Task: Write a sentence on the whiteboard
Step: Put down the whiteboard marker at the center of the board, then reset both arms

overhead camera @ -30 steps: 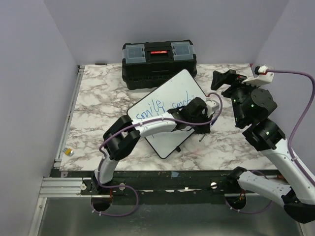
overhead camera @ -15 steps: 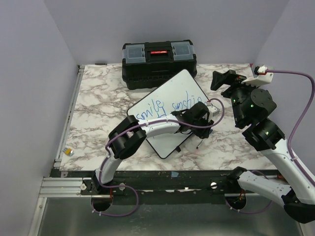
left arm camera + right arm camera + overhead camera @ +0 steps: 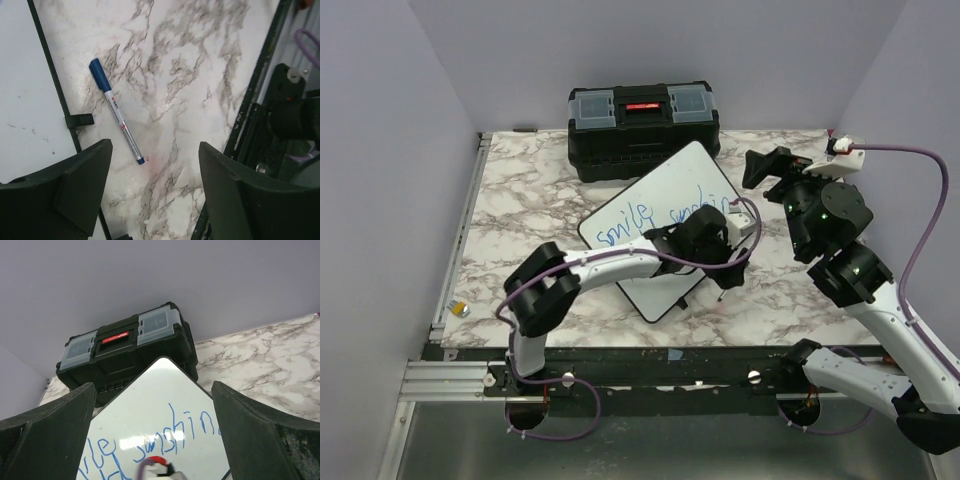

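Marble table (image 3: 520, 190) fills my overhead view. The toolbox (image 3: 642, 128) sits closed at the middle of the far edge. The whiteboard (image 3: 670, 180) lies flat at the table's centre, turned cornerwise, its far corner just beside the toolbox. My left gripper (image 3: 154, 146) hovers over the marble by the board's near-right side, spread wide with nothing in it. My right gripper (image 3: 152, 387) hangs high toward the right edge, facing board and toolbox, also spread and empty. The sentence (image 3: 625, 223) runs in blue across the board. I read "smile" and "sunshin"; the rest I cannot make out. The marker (image 3: 116, 116) lies on the marble just beside the board's black rim, in neither gripper. A tiny yellowish thing (image 3: 460, 309) rests near the left edge; I cannot tell what it is.
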